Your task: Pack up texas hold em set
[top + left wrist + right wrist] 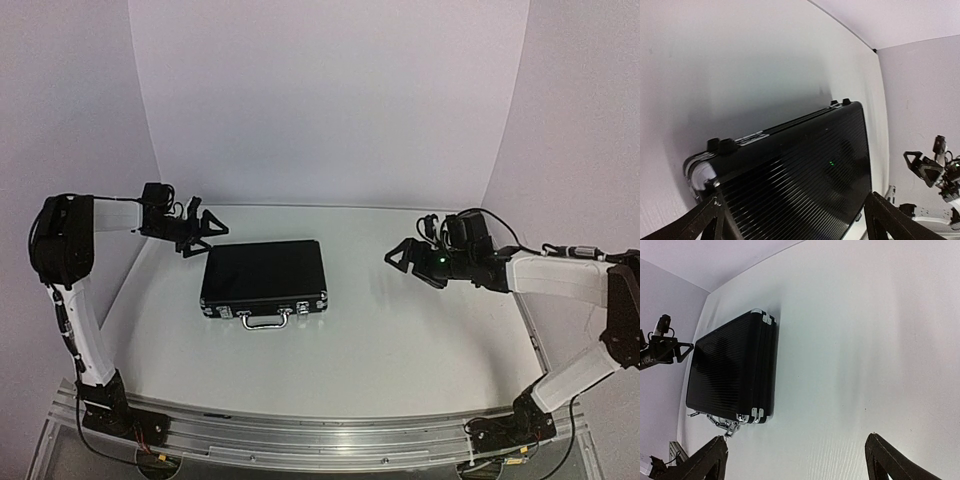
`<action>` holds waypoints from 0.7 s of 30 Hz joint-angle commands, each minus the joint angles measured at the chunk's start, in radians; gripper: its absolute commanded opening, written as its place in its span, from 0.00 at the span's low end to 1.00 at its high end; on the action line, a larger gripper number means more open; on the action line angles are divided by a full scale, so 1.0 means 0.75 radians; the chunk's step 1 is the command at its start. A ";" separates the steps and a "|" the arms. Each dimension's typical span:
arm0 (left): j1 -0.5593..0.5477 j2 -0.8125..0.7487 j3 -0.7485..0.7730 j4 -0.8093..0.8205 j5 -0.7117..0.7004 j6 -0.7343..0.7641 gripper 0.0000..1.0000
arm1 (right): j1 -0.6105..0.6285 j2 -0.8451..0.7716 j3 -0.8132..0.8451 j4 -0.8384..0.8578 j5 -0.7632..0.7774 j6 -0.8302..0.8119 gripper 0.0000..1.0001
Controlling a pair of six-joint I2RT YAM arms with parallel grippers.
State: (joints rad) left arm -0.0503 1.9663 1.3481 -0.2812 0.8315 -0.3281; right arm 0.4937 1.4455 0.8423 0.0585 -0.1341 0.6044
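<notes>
Both wide, empty: left gripper, right gripper. Case shut; packing looks finished, next confirm it's fastened.

Closed black case on white table

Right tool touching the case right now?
Apart. The top external view shows bare table between the right tool and the closed black case; the right wrist view shows the same gap.
</notes>
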 commanded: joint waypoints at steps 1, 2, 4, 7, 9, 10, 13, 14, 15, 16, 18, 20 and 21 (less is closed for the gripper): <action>-0.011 -0.223 -0.158 -0.040 -0.334 -0.015 0.98 | 0.100 0.055 0.161 -0.097 0.012 -0.133 0.92; -0.018 -0.271 -0.202 -0.048 -0.400 -0.043 0.98 | 0.143 0.111 0.216 -0.133 0.006 -0.198 0.91; -0.039 -0.376 -0.316 -0.056 -0.519 -0.109 0.99 | 0.254 0.242 0.392 -0.255 0.045 -0.319 0.91; -0.057 -0.550 -0.494 -0.059 -0.588 -0.215 0.99 | 0.347 0.460 0.601 -0.306 0.028 -0.373 0.90; -0.065 -0.674 -0.615 -0.051 -0.584 -0.266 0.99 | 0.387 0.576 0.729 -0.341 0.031 -0.394 0.87; -0.068 -0.724 -0.673 -0.043 -0.573 -0.284 1.00 | 0.404 0.628 0.788 -0.367 0.056 -0.401 0.87; -0.089 -0.825 -0.794 -0.013 -0.512 -0.324 1.00 | 0.420 0.735 0.885 -0.424 0.122 -0.326 0.82; -0.103 -0.848 -0.827 -0.011 -0.509 -0.343 0.99 | 0.425 0.754 0.897 -0.440 0.125 -0.302 0.79; -0.115 -0.866 -0.851 -0.006 -0.507 -0.354 1.00 | 0.433 0.762 0.895 -0.451 0.140 -0.286 0.78; -0.125 -0.876 -0.873 0.008 -0.499 -0.368 1.00 | 0.441 0.765 0.887 -0.462 0.156 -0.279 0.76; -0.151 -0.880 -0.902 0.016 -0.485 -0.389 1.00 | 0.460 0.774 0.882 -0.495 0.178 -0.264 0.74; -0.185 -0.880 -0.928 0.017 -0.505 -0.409 1.00 | 0.477 0.785 0.863 -0.514 0.179 -0.222 0.74; -0.195 -0.882 -0.943 0.027 -0.517 -0.422 1.00 | 0.484 0.788 0.851 -0.516 0.179 -0.200 0.74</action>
State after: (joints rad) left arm -0.1617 1.3308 0.6747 -0.3053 0.4598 -0.5891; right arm 0.8317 2.0320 1.4755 -0.2744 -0.0347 0.3932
